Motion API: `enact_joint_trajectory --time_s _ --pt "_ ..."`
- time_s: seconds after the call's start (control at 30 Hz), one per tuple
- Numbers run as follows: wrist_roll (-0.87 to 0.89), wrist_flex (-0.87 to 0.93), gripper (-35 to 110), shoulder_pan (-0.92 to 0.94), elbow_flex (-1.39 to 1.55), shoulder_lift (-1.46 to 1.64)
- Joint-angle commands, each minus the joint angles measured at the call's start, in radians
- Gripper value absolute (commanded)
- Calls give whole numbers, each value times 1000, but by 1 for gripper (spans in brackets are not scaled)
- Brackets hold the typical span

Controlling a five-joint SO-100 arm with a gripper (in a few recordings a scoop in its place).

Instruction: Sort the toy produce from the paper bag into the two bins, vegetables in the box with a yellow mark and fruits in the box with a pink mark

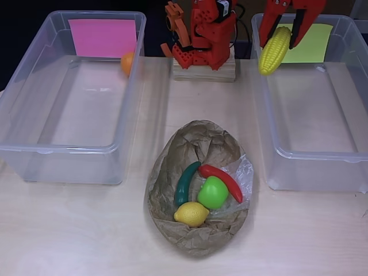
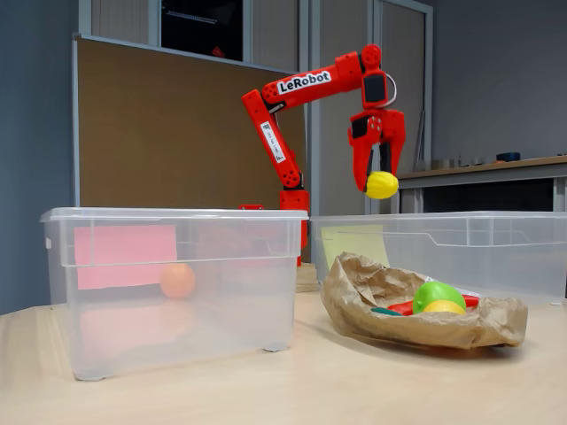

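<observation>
Two fingers (image 1: 275, 29) clamp our corn (image 1: 273, 50) above the yellow-marked bin (image 1: 305, 155); we see an orange (image 1: 127, 63) in the pink-marked bin (image 1: 69, 150).

Bright even light, soft shadows, slight blur

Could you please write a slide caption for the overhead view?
Gripper holds toy corn above the yellow-marked bin.

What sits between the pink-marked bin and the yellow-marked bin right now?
In the overhead view, the arm's red base on its wooden block lies between the pink-marked bin and the yellow-marked bin, with the paper bag nearer the camera.
</observation>
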Motion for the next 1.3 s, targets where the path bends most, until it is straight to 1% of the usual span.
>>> enact_joint_trajectory --time_s 0.0,0.07,0.17,0.37,0.57,0.73,0.8,0.97,1.07,1.27 --pt "163 -77 17 -110 17 -38" --pt "219 -124 17 -156 9 -98" --pt "258 -189 17 -207 -21 -199" --pt "268 -324 17 -282 -71 -387" --pt "268 -489 18 -325 -31 -509" --pt "256 -600 25 -337 28 -563" --pt "245 -640 32 -337 51 -575" --pt "221 -661 35 -328 75 -583" --pt "176 -646 41 -314 66 -580" --pt "80 -541 38 -276 -9 -561"
